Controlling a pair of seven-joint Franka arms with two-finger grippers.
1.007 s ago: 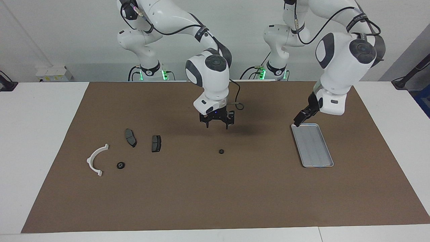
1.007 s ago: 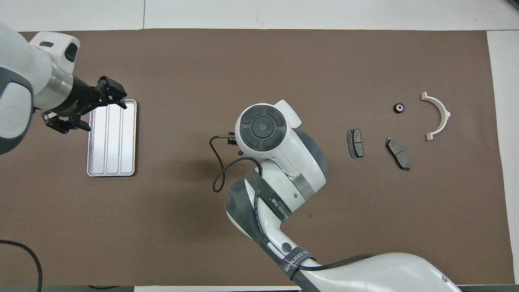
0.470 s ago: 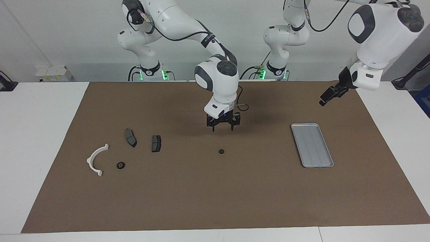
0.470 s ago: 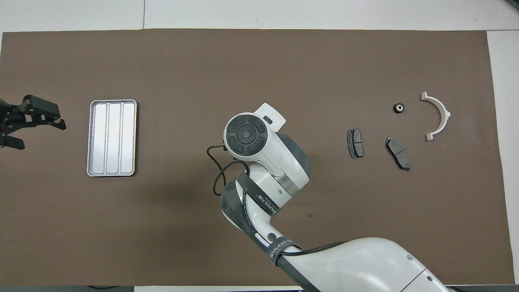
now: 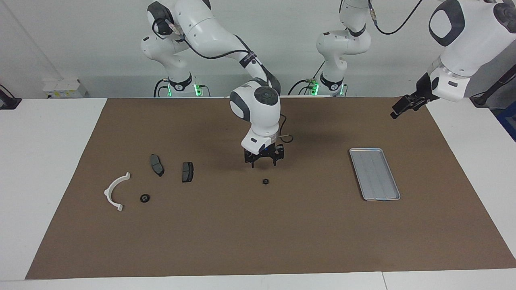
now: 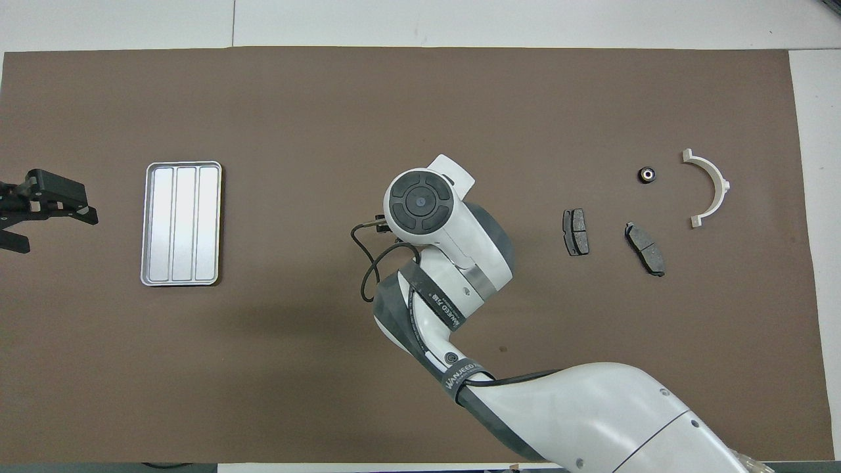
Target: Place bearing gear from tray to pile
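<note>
Two small black ring-shaped bearing gears lie on the brown mat: one bearing gear (image 5: 265,181) at centre frame of the facing view, a second gear (image 5: 144,198) at lower left beside the white bracket (image 5: 115,191) and two brake pads (image 5: 157,164). The right gripper (image 5: 264,161), fingers spread wide and empty, hangs just above the central gear. The tray (image 5: 374,173) sits centre right. The left gripper (image 5: 399,110), open, waits at upper right.

A silver-grey ribbed tray (image 5: 375,173) lies on a brown mat (image 5: 258,233) over the white desk (image 5: 40,161); white bracket (image 5: 114,192), dark grey pads (image 5: 156,164), black bearing gear (image 5: 265,181).
</note>
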